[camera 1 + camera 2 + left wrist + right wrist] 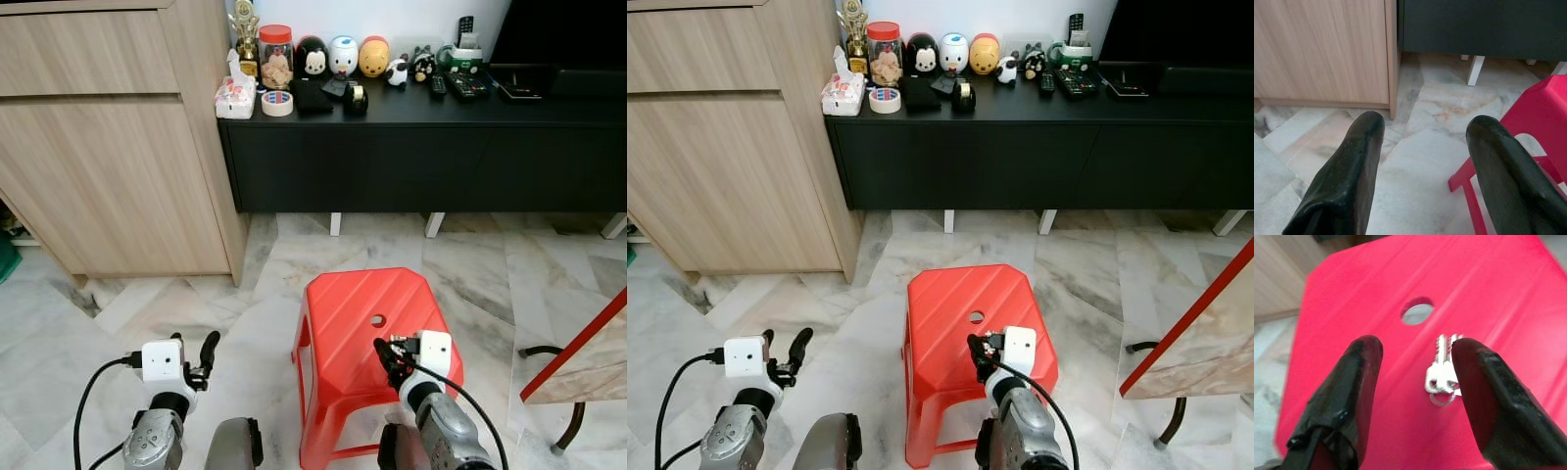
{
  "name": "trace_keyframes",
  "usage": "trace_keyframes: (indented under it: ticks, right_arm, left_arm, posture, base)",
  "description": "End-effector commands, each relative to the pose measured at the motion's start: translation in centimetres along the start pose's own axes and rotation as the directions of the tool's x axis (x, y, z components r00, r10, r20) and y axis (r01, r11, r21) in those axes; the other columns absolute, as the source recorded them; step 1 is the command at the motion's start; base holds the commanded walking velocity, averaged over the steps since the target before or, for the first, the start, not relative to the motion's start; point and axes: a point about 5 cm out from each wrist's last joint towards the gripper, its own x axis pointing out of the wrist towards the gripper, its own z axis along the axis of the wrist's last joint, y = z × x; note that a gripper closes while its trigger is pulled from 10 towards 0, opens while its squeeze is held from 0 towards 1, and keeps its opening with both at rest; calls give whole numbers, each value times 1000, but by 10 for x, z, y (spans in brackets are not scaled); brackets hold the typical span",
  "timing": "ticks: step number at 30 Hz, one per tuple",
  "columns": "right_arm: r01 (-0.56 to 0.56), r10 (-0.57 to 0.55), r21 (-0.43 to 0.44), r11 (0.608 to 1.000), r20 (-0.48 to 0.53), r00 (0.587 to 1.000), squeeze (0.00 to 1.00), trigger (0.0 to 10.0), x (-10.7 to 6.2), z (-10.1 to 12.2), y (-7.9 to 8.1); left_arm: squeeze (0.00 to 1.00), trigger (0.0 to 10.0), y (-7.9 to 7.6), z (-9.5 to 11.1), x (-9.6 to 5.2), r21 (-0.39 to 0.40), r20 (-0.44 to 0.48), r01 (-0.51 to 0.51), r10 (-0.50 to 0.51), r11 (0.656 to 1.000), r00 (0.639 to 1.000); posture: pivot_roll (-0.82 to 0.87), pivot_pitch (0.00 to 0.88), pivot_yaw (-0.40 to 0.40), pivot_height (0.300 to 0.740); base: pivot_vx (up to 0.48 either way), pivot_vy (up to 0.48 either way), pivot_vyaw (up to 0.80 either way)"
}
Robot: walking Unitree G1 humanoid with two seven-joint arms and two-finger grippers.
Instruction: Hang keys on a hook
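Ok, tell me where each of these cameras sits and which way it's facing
Left eye: head, looking down at red stool, black cabinet; both arms show.
Right eye: same scene, shifted slightly.
Left wrist: along the open left gripper, over marble floor.
Right wrist: along the open right gripper, above keys on the stool.
Both wrist views share the stool.

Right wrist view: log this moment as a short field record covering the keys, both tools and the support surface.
keys: silver, on a ring, lying flat on the red stool, near its round hole
right tool: open above the stool top, keys between its fingers, closer to one, not gripped
left tool: open, over the marble floor beside the stool
hook: not identifiable
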Motion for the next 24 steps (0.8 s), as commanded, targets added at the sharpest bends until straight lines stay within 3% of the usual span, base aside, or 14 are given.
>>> trace_keyframes:
  ticks: [1,7,19,24]
  right_arm:
    - [22,-23,-8,1000,-34,999,0,10000,0,-3,-2]
    - [91,-92,-21,996,-58,994,0,10000,3,1,-6]
    - [72,-78,-51,996,-110,991,0,10000,5,-2,-2]
    - [74,-75,-11,997,-129,989,0,10000,5,-4,0]
  left_arm:
    - [0,10000,1,-5,-4,20,-22,2,-1,1000,1000]
    - [0,10000,3,-6,-6,21,-24,-7,8,1000,1000]
    - [0,10000,1,-5,-6,17,-14,-7,7,1000,1000]
    - [0,10000,1,-5,-7,18,-9,-6,6,1000,1000]
  posture:
    - [93,70,-36,591]
    - [92,76,-36,591]
    - [97,82,-37,591]
    - [104,96,-39,591]
  base:
    - [0,0,0]
    - [0,0,0]
    - [0,0,0]
    - [0,0,0]
